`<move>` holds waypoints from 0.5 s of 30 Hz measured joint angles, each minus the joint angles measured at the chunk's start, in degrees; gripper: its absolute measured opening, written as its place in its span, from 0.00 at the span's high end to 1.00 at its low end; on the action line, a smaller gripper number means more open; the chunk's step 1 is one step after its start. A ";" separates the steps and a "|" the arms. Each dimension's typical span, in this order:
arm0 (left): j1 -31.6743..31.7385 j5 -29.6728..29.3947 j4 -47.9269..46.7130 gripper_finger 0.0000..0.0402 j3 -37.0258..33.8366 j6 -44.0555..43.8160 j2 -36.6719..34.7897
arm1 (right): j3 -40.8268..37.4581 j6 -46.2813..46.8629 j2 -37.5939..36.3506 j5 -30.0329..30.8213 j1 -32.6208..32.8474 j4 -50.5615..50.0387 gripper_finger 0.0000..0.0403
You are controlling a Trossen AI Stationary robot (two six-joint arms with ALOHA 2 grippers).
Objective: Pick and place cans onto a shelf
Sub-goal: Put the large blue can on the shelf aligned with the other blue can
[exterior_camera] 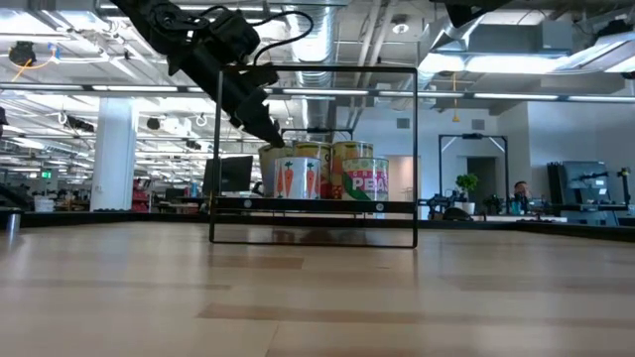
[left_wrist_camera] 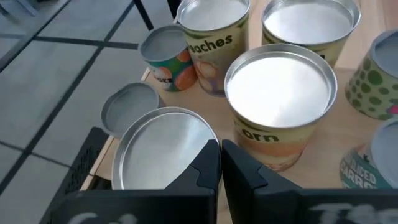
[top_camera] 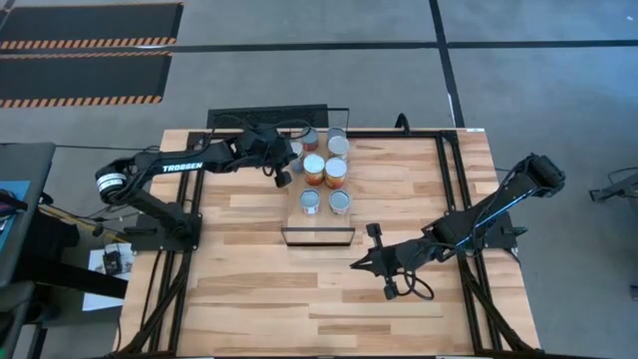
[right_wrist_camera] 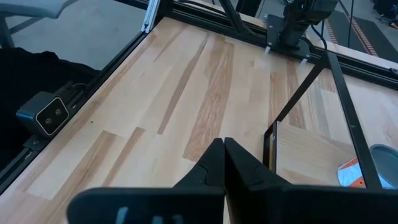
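The shelf is a narrow light-wood plank in a black frame at the table's middle, raised a little above the tabletop in the low view. Several cans stand upright on its far and middle part. My left gripper is shut, pointing down just over the shelf's left edge, its tips between a plain silver-topped can and an orange corn can. My right gripper is shut and empty, high over the table, near and right of the shelf's near end. My left gripper's shut fingertips stand at the rim of the silver-topped can, coming from above and slanting down from the table's left. I cannot tell whether they touch it. The can stands upright on the shelf.
The shelf's near end is bare plank. Its thin black frame rises above the cans and shows in the right wrist view. Bare tabletop lies left, right and near of the shelf. Black rails run along the table's sides.
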 joint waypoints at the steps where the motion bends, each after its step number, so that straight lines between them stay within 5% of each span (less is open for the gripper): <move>1: -0.01 0.04 0.33 1.00 0.00 0.19 0.34 | 0.00 0.01 0.00 0.00 0.00 0.04 0.97; 15: -0.02 -0.03 2.74 0.92 0.00 0.07 0.85 | 0.00 0.01 0.00 0.00 0.00 0.00 0.97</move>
